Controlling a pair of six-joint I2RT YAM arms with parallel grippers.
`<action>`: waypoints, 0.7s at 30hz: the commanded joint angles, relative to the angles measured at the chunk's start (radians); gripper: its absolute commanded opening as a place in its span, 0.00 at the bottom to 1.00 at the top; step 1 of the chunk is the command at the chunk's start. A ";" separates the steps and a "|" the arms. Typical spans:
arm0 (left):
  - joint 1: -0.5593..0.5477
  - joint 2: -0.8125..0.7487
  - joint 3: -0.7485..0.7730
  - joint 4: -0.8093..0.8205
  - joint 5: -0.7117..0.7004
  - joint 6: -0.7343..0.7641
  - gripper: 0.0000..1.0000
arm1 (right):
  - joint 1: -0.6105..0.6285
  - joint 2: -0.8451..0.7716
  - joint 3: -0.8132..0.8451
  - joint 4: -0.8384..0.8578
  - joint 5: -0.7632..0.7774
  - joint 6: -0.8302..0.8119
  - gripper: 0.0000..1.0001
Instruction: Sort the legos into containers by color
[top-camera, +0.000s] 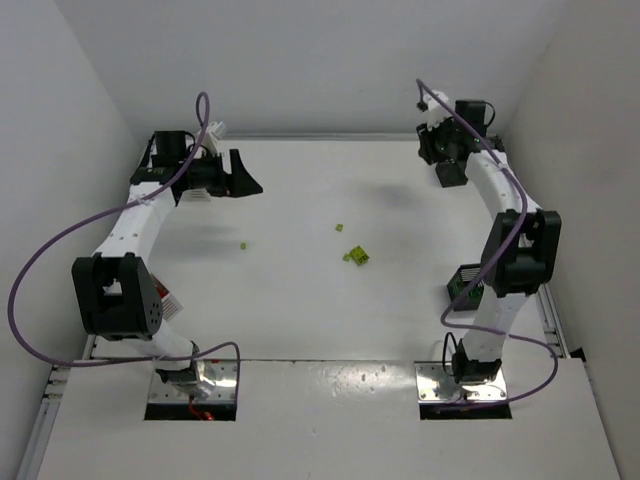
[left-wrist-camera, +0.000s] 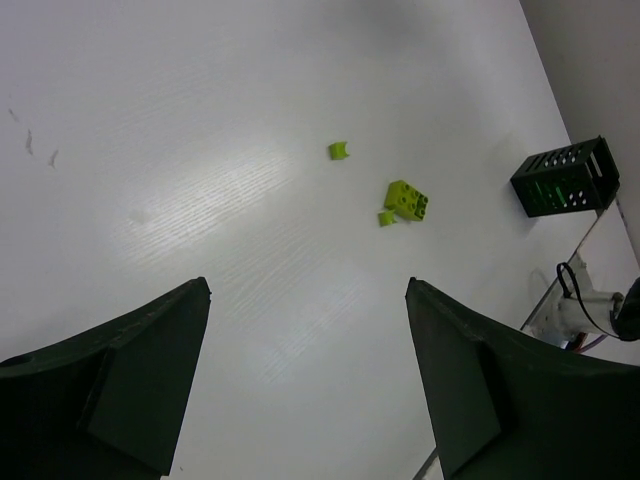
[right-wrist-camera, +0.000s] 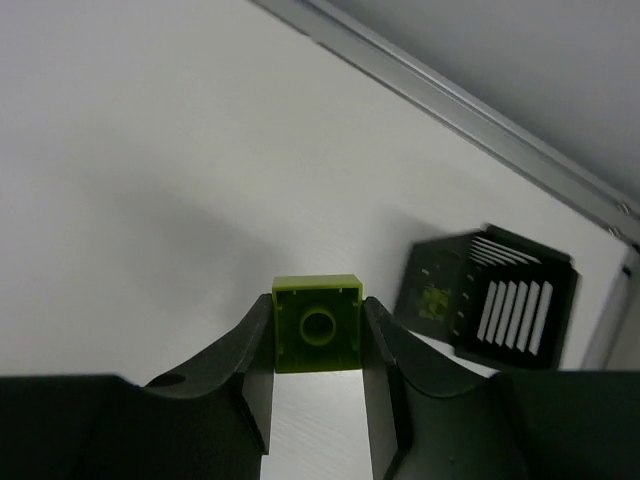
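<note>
My right gripper is shut on a yellow-green lego, a square brick held above the table with its hollow underside toward the camera. From above, the right gripper hangs at the back right. A black slatted container stands beyond the brick, with yellow-green pieces showing through its side. The same kind of black container sits partly hidden behind the right arm. A yellow-green clump of legos and two loose bits lie mid-table. My left gripper is open and empty, high over the table, at the back left.
The left wrist view shows the clump, a loose bit and the black container near the table's right edge. A metal rail runs along the wall. White walls enclose the table on three sides.
</note>
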 joint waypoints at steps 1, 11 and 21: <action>-0.010 0.037 0.044 0.045 -0.003 -0.015 0.85 | -0.045 0.094 0.128 0.037 0.194 0.224 0.01; -0.010 0.068 0.076 0.045 0.008 -0.035 0.85 | -0.147 0.354 0.478 -0.121 0.237 0.363 0.00; -0.010 0.077 0.085 0.045 -0.003 -0.035 0.87 | -0.166 0.375 0.469 -0.110 0.293 0.356 0.40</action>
